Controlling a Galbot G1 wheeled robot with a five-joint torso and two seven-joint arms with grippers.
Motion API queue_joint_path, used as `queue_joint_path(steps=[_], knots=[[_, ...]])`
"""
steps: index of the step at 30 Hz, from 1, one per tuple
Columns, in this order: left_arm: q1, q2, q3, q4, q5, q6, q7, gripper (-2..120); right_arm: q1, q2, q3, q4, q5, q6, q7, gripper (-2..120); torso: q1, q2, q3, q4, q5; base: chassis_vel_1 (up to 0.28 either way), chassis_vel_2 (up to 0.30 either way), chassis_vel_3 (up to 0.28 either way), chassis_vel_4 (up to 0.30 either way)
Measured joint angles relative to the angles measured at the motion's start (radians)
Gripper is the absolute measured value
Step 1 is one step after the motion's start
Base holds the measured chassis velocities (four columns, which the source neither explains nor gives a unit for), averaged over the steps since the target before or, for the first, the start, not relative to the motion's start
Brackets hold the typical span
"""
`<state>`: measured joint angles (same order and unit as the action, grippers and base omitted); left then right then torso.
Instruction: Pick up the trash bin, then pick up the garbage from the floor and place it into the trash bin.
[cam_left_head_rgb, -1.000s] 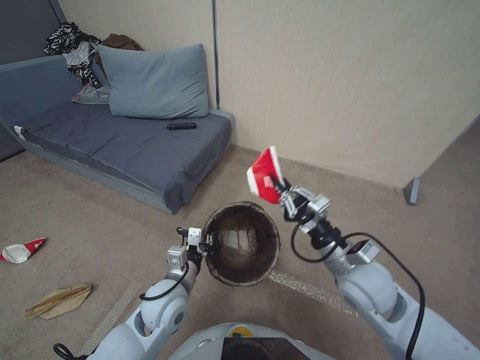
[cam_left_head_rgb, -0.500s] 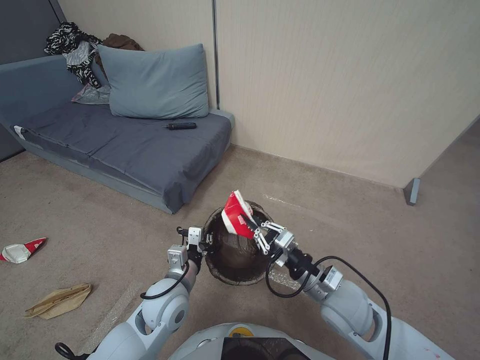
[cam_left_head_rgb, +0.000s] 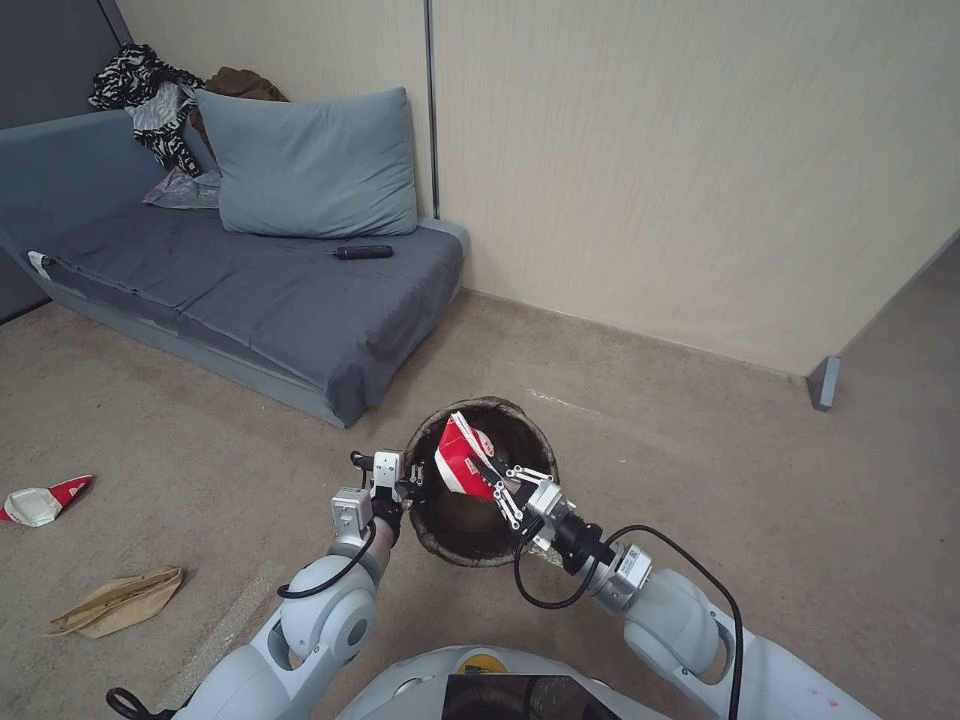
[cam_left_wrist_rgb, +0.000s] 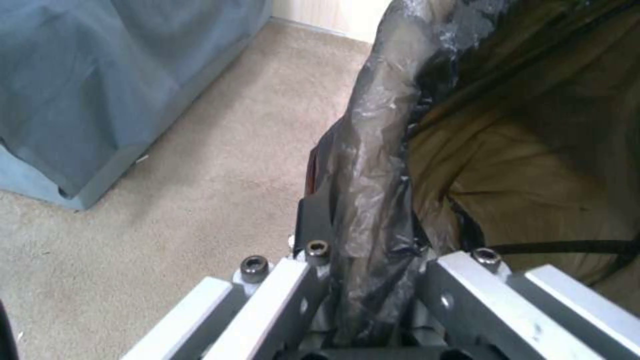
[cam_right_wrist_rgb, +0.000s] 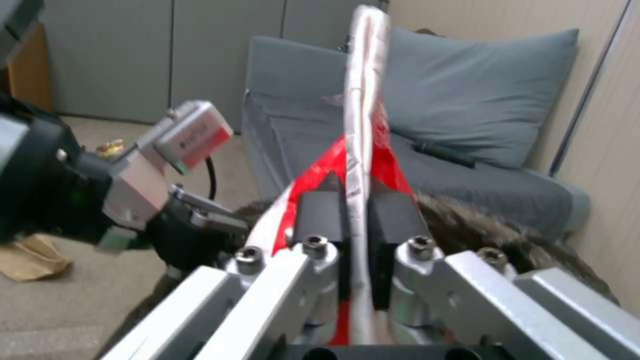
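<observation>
Head view: left gripper (cam_left_head_rgb: 408, 489) clamped on trash bin (cam_left_head_rgb: 482, 482) rim, bin held off carpet; right gripper (cam_left_head_rgb: 496, 479) pinches flattened red-and-white paper cup (cam_left_head_rgb: 460, 457) over bin mouth, lower than half second ago.
Left wrist view: bagged rim (cam_left_wrist_rgb: 373, 200) pinched between fingers (cam_left_wrist_rgb: 313, 225); far pad hidden.
Right wrist view: cup edge (cam_right_wrist_rgb: 363, 100) upright between closed pads (cam_right_wrist_rgb: 320, 220); cup base cut off.

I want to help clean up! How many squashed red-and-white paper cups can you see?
2. One flattened red-and-white paper cup is pinched in the right gripper over the bag-lined round trash bin; another lies on the carpet, far left. More may be hidden.
</observation>
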<state>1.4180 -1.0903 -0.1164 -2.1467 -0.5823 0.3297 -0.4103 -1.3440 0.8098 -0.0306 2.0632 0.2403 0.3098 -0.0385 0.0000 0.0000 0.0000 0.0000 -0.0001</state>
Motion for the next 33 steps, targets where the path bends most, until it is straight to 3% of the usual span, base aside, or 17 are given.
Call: queue_joint_path(steps=[11,19,22,25,33], knots=[[-0.002,-0.004,-0.004,0.001,-0.007,0.000,-0.002,2,0.000,0.001,0.009,-0.014,-0.009,-0.009,0.015,48,0.000,0.000,0.000,-0.0001,0.0001,0.000,0.000,0.000,0.000],[-0.004,-0.007,-0.001,0.008,-0.006,-0.001,-0.002,2,-0.005,0.002,0.053,0.044,0.011,-0.012,0.031,77,0.000,0.000,0.000,0.0000,0.0003,0.000,0.000,0.000,0.000],[-0.004,-0.008,-0.003,0.010,0.001,-0.003,-0.002,2,-0.015,0.003,0.124,0.109,0.054,-0.034,0.072,86,0.000,0.000,0.000,0.0000,0.0000,0.000,0.000,0.000,0.000],[-0.001,-0.010,-0.016,0.025,0.050,-0.015,0.001,2,-0.042,0.005,0.277,0.185,0.137,-0.085,0.162,99,0.000,0.000,0.000,-0.0001,-0.0001,0.000,0.000,0.000,0.000],[0.034,-0.025,-0.068,0.028,0.113,-0.027,0.007,2,-0.101,0.047,0.439,0.220,0.199,-0.136,0.276,100,0.000,0.000,0.000,0.0006,0.0003,0.000,0.000,0.000,0.000]])
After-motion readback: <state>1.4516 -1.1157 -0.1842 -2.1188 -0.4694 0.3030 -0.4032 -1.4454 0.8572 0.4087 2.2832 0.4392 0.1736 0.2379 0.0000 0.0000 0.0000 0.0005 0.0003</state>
